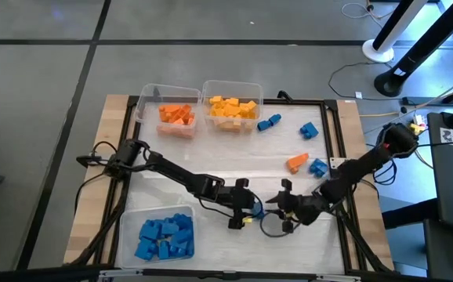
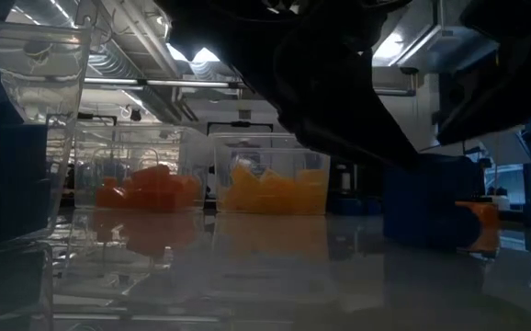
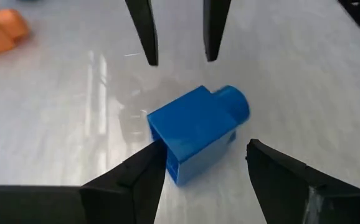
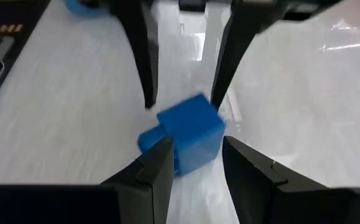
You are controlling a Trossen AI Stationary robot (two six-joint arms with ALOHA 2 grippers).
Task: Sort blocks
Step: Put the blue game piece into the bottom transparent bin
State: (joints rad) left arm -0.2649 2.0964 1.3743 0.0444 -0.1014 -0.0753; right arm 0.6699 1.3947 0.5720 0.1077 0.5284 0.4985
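One blue block (image 3: 195, 134) lies on its side on the white table top, its stud pointing sideways. It sits low in the middle of the table, between the two grippers (image 1: 259, 208). My left gripper (image 3: 205, 146) comes from the left and is open, with one finger on each side of the block. My right gripper (image 4: 197, 142) faces it from the right and is open. Its fingertips (image 3: 150, 59) stand just beyond the block with nothing between them. My left gripper has one fingertip (image 3: 152, 158) at the lower corner of the block's hollow end (image 3: 162, 152), slanting down from the table's left. Whether it touches there I cannot tell. The other finger (image 3: 261, 158) stands clear of the stud side. The block rests on the table.
At the far edge stand a clear bin of orange blocks (image 1: 175, 115) and one of yellow blocks (image 1: 232, 107). A bin of blue blocks (image 1: 164, 236) stands at the near left. Loose blue blocks (image 1: 269, 123) (image 1: 309, 130) (image 1: 318, 167) and an orange one (image 1: 297, 162) lie at the right.
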